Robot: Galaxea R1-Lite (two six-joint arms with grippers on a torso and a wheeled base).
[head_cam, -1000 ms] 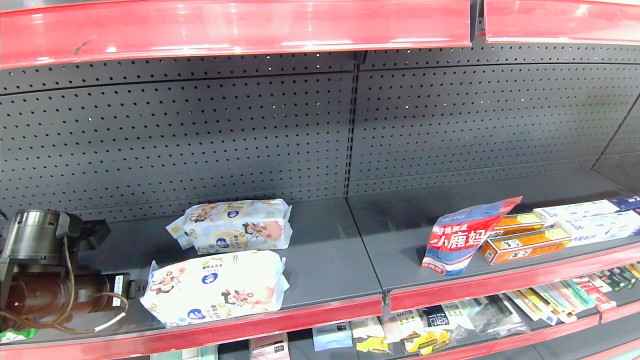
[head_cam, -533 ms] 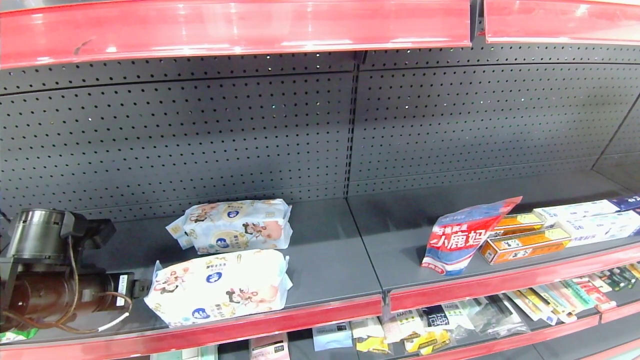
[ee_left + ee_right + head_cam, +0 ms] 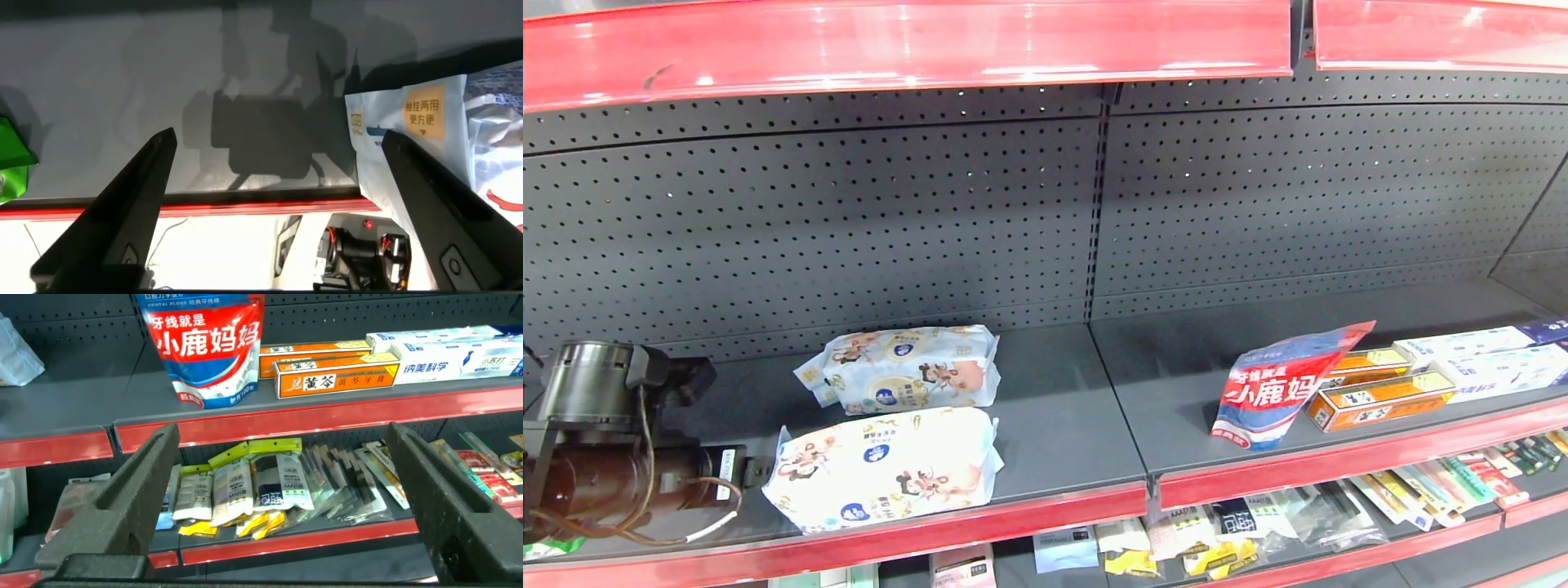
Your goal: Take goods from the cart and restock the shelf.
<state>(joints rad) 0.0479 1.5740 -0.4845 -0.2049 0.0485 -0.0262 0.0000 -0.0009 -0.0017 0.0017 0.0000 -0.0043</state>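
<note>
The left end effector had edged rightward, and the front wipes pack had shifted with it along the shelf. Its fingers stood apart, one at the pack's corner. The right end effector, also spread, faced the floss bag.

Bright light is glaring in streaks along the upper red shelf edge, a soft shadow is falling across the grey shelf board, and shelf lines are bowing near the head view's edges.

Head and right wrist cameras both face the shelf, sharing the pouch.
</note>
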